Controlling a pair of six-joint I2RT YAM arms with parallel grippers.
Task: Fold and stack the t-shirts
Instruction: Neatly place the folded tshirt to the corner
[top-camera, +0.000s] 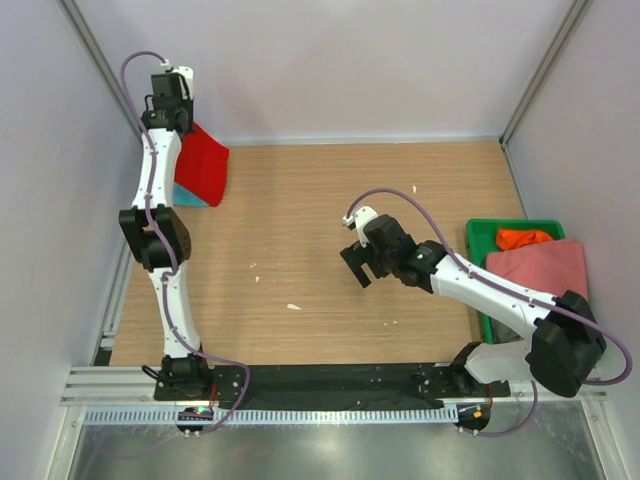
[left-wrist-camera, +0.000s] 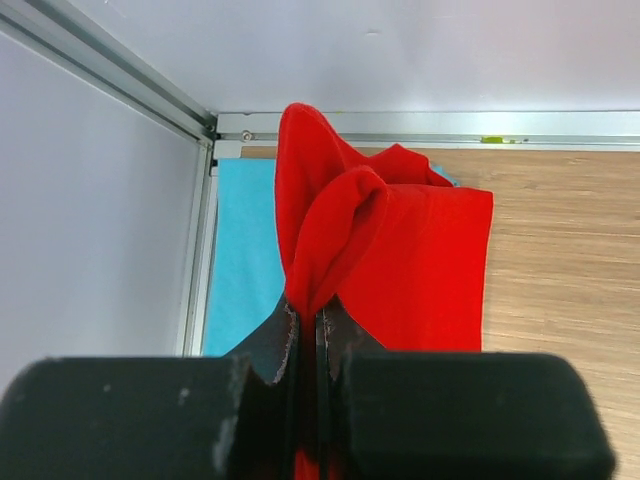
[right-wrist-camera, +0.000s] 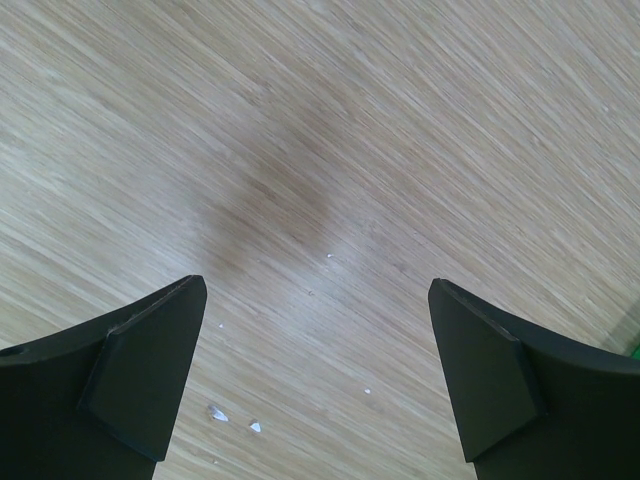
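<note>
**Two arms at a wooden bench (top-camera: 330, 200): left jaws closed on the red t-shirt (top-camera: 205, 160), right jaws wide open and holding nothing.**

Top view: the red t-shirt lies in the far left corner over a turquoise t-shirt (top-camera: 188, 194), both partly hidden by the left arm (top-camera: 155, 180). At the right edge a green crate (top-camera: 482, 235), partly covered by the right arm (top-camera: 490, 290), carries a salmon pink t-shirt (top-camera: 535, 268) and an orange t-shirt (top-camera: 522, 238). Pale walls enclose the bench.
Left wrist view: the jaws pinch a bunched red fold, with turquoise cloth beside the metal rail (left-wrist-camera: 110, 70).
Right wrist view: blurred wood grain and white specks (right-wrist-camera: 215, 412) near the left of the parted jaws.
</note>
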